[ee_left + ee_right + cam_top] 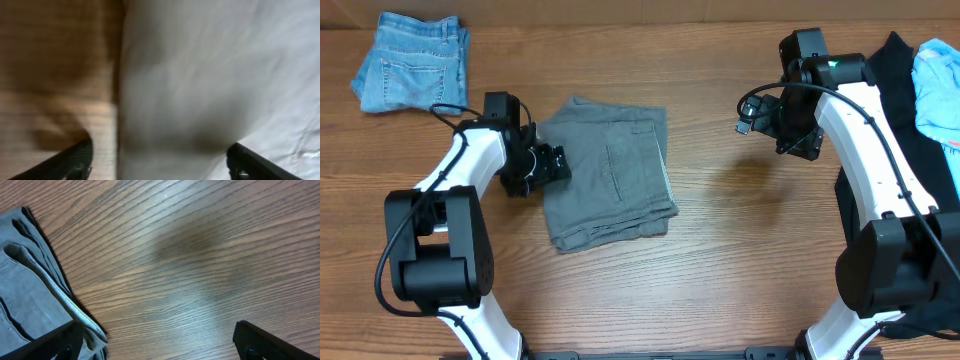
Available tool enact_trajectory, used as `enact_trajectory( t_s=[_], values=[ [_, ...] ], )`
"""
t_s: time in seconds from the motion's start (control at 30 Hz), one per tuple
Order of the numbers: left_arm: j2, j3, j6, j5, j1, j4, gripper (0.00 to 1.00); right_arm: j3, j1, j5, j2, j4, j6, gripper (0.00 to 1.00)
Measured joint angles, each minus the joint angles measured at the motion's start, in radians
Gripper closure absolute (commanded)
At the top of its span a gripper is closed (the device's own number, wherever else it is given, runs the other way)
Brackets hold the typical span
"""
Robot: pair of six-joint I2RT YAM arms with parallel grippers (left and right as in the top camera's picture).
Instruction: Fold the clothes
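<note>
**Grey shorts folded at the left fingers; both sets spread**

Count: one pair of grey shorts [608, 175], one bundle of blue denim jeans [410, 60], one black garment [895, 80] with one light blue cloth [940, 85] lying on it, and two arms. All of it sits on the wooden bench [720, 260].

The shorts lie folded into a rough rectangle, stitched pocket up. Their near edge is directly at the left fingers [555, 162] and well apart from the right fingers [800, 135].

Left fingers: spread wide. The left wrist view is blurred, but one tip shows over bare wood and the other over grey cloth, with the edge of the shorts between them. Nothing is pinched. I cannot tell whether a tip touches the fabric.

Right fingers: spread wide over bare bench, holding nothing and touching nothing. In the right wrist view the layered corner of the shorts lies off to one side, near one tip and outside the gap.

The jeans lie well away from the left fingers, on the side opposite the shorts. The black garment and light blue cloth lie beyond the right fingers, away from the shorts.
</note>
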Motion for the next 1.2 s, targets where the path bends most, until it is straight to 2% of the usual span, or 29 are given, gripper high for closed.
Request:
enact_trajectory(
  t_s=[0.03, 0.07, 0.1, 0.13, 0.4, 0.8, 0.97, 1.2],
  values=[
    [0.008, 0.004, 0.01, 0.006, 0.0, 0.016, 0.67, 0.0, 0.0, 0.0, 0.0, 0.0, -0.002, 0.0],
    [0.014, 0.007, 0.015, 0.01, 0.0, 0.023, 0.84, 0.0, 0.0, 0.0, 0.0, 0.0, -0.004, 0.0],
    [0.021, 0.009, 0.022, 0.015, 0.0, 0.033, 0.93, 0.0, 0.0, 0.0, 0.0, 0.0, -0.005, 0.0],
    [0.027, 0.009, 0.03, 0.015, 0.001, 0.039, 0.96, 0.0, 0.0, 0.0, 0.0, 0.0, -0.005, 0.0],
    [0.07, 0.086, 0.053, -0.013, 0.0, 0.016, 0.96, 0.0, 0.0, -0.001, 0.0, -0.01, -0.012, 0.0],
    [0.113, 0.431, 0.198, -0.188, 0.007, 0.026, 0.96, 0.0, 0.0, -0.001, 0.0, -0.111, -0.016, 0.0],
    [0.129, 0.544, 0.241, -0.228, 0.051, 0.042, 0.96, 0.0, 0.0, -0.001, 0.0, -0.157, -0.015, 0.0],
    [0.188, 0.604, 0.286, -0.27, 0.145, 0.09, 0.96, 0.0, 0.0, 0.0, 0.0, -0.212, -0.015, 0.0]
  ],
)
